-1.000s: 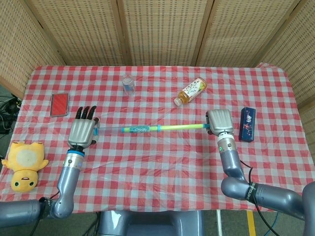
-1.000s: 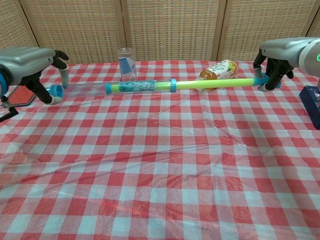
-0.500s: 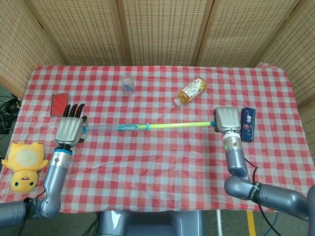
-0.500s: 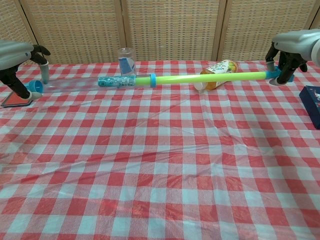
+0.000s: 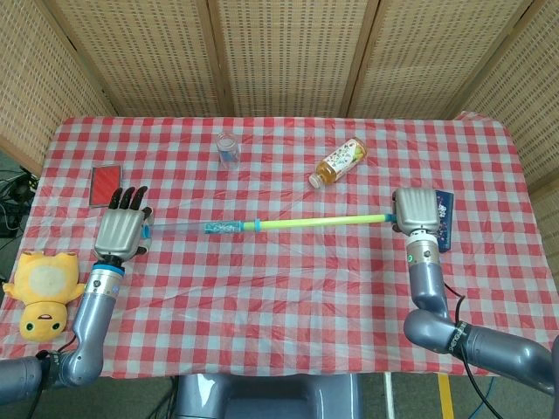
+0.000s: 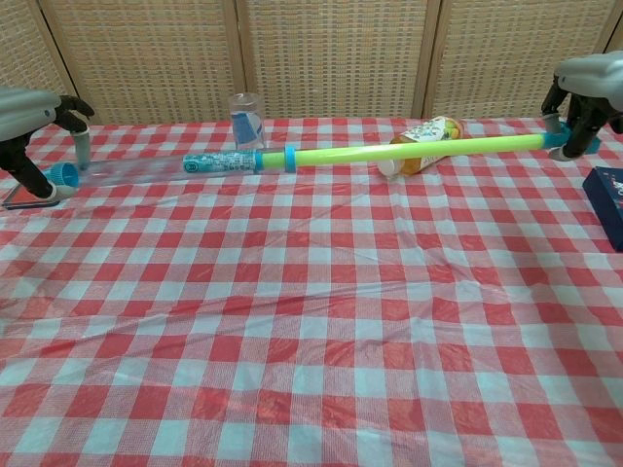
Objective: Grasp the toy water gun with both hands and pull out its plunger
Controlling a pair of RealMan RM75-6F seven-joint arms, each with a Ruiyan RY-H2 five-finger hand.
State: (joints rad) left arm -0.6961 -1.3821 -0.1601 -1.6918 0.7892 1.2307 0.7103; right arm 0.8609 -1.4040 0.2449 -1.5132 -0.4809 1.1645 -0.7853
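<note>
The toy water gun hangs above the checked table, stretched between both hands. Its clear barrel [image 5: 179, 228] [image 6: 131, 172] runs from the left hand to a blue collar [image 5: 259, 224] [image 6: 290, 158]. The yellow-green plunger rod [image 5: 323, 221] [image 6: 409, 150] reaches far out to the right. My left hand [image 5: 120, 231] [image 6: 34, 122] grips the barrel's blue end cap [image 6: 62, 176]. My right hand [image 5: 417, 210] [image 6: 588, 92] holds the plunger's blue handle end [image 6: 560, 141].
A drink bottle [image 5: 339, 161] [image 6: 424, 141] lies behind the rod. A clear cup [image 5: 228, 149] [image 6: 246, 120] stands at the back. A red card [image 5: 106, 184] lies far left, a yellow plush toy [image 5: 42, 292] at the left edge, and a dark blue box [image 5: 445, 218] [image 6: 608, 201] beside the right hand.
Both hands have drawn further apart. The right hand moved right with the plunger handle, so more yellow-green rod shows and the blue collar sits further left.
</note>
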